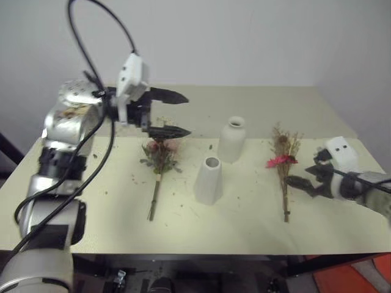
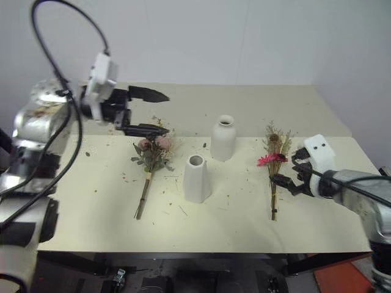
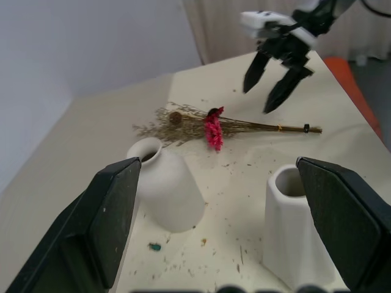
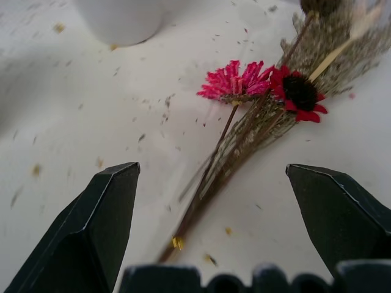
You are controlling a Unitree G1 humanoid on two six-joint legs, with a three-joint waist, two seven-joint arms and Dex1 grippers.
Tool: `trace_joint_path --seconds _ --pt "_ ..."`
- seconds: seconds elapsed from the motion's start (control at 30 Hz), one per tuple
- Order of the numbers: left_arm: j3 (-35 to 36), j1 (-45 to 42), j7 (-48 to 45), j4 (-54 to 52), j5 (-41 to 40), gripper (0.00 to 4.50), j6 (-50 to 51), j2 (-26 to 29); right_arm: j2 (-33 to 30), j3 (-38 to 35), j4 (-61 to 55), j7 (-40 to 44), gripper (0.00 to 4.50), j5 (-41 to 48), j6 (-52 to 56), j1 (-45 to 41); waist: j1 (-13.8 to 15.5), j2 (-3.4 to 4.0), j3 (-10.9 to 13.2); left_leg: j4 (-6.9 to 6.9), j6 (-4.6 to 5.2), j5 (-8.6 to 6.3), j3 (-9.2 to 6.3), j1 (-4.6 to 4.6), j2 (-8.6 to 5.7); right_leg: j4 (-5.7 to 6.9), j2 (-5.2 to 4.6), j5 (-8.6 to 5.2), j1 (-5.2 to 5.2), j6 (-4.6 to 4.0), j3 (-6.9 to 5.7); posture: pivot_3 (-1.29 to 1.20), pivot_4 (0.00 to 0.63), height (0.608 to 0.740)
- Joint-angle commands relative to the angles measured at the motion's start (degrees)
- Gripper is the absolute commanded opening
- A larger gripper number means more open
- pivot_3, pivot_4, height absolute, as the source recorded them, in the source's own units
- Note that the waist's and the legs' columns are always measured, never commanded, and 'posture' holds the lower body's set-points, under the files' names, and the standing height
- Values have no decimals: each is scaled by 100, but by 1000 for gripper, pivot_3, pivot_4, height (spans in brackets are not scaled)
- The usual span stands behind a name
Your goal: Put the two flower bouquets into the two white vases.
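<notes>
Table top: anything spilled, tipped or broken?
Only litter: dried flower bits are scattered over the table, thickest around the rose bouquet and cone vase. Both it and the bottle vase stand upright; the grass bouquet lies flat, intact.

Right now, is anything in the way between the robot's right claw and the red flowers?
No. The open right gripper sits beside the dried-grass bouquet lying flat on the table, with bare tabletop between them. Both vases stand further to the left.

Two white vases (image 1: 211, 180), pink-green bouquet (image 1: 160, 152), tan-and-magenta bouquet (image 1: 283, 160), cream table (image 1: 110, 220).
</notes>
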Motion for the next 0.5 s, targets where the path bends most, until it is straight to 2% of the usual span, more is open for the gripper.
trace_joint_path --seconds 0.03,0.23,0.37,0.47,0.5 --pt "3 -263 -256 351 178 4438 -259 -121 269 -70 219 -448 4500 -205 354 -316 -7 0 0 0 2 -1 -1 -2 1 1 1 3 -2 -6 0 0 150 740" --pt "122 -356 -447 618 249 4438 -464 -403 802 -73 719 -778 4500 -458 364 -622 12 1 1 4 3 -1 -3 -6 -2 2 -2 5 -3 -5 -2 0 150 740" --pt "178 -191 -423 424 212 4438 -383 -456 793 170 1080 -770 4500 -643 350 -788 10 1 1 4 3 -1 -4 -4 -2 4 -2 5 -2 -4 -2 0 150 740" --pt "229 -33 -357 221 201 4500 -296 -410 815 273 1390 -722 3931 -753 328 -949 -11 1 1 4 3 -1 -4 -3 -2 4 -2 5 -1 -5 -1 0 150 740" --pt "256 5 -336 155 190 4500 -252 -392 807 307 1457 -713 3621 -784 342 -995 -15 1 1 4 3 -1 -3 -1 -2 5 -2 5 -2 -5 -1 0 150 740"
